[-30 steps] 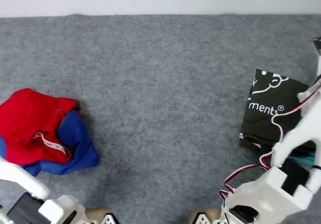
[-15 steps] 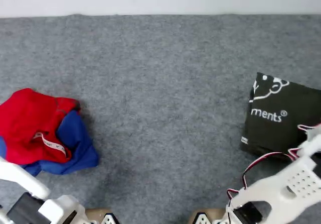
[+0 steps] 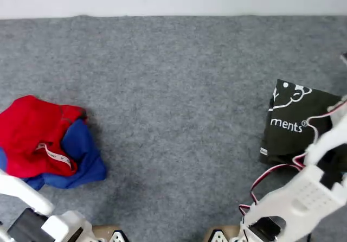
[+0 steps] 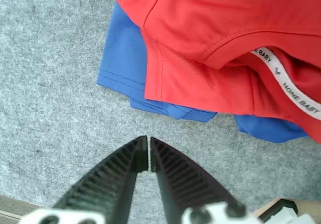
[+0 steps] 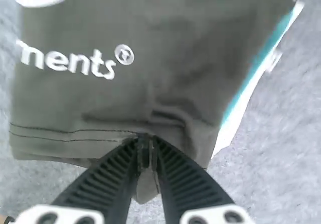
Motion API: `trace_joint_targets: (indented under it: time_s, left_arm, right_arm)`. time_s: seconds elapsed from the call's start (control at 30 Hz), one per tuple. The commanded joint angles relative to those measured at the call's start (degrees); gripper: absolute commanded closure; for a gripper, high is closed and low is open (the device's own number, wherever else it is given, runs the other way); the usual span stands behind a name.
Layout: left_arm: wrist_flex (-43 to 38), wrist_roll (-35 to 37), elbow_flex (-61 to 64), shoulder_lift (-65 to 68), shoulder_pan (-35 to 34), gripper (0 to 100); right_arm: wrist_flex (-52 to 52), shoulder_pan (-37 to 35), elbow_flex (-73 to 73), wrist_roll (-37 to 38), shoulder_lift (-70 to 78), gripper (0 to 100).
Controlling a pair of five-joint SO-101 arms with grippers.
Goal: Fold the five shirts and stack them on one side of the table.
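Observation:
A folded dark shirt (image 3: 295,125) with white print lies at the table's right side. It tops a stack, and teal and white layers (image 5: 256,68) peek out under it. My right gripper (image 5: 144,146) is shut on the dark shirt's (image 5: 125,58) hem at its near edge, with the right arm (image 3: 309,193) over the near-right corner. At the left, a crumpled red shirt (image 3: 30,133) lies on a blue shirt (image 3: 81,155). My left gripper (image 4: 149,153) is shut and holds nothing. It hangs over bare carpet just short of the blue shirt's (image 4: 123,58) edge, with the red shirt (image 4: 225,23) beyond.
Grey carpet (image 3: 173,90) covers the table, with a wide bare stretch between the two piles. A pale wall runs along the far edge. The left arm (image 3: 32,220) sits at the near-left corner.
The right arm dropped toward the near edge, baring the dark shirt, then swung back over its near-right corner. The left arm and the red and blue shirts stayed put.

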Motion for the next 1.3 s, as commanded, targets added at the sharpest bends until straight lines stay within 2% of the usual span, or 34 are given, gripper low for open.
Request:
trace_joint_targets:
  time_s: [0.0,0.1,0.43,0.7,0.93,1.1,1.27]
  left_arm:
    - [1.0,-0.7,-1.1,-3.0,1.1,98]
    - [2.5,-0.6,-1.1,-5.0,2.9,98]
    - [2.5,-0.3,5.7,-14.6,12.9,98]
    - [0.4,-0.5,13.8,-16.7,13.3,98]
    - [0.4,-0.5,13.8,-16.7,13.3,98]
    - [0.6,-0.5,13.8,-16.7,13.8,98]
    - [1.7,-0.3,14.1,-16.5,19.9,98]
  right_arm:
    - [2.4,-1.5,-2.5,-4.7,-7.4,98.5]
    - [2.5,-1.5,-2.5,-10.3,-9.8,98.3]
    - [2.4,-1.3,10.9,-10.2,-19.2,98.4]
    - [2.2,1.0,16.3,-10.1,-21.7,98.4]
    - [-2.8,6.5,16.5,-4.2,-20.9,98.3]
    - [2.6,5.7,16.5,-4.5,-24.7,98.0]
    - [2.5,4.8,21.6,-4.6,-31.5,98.3]
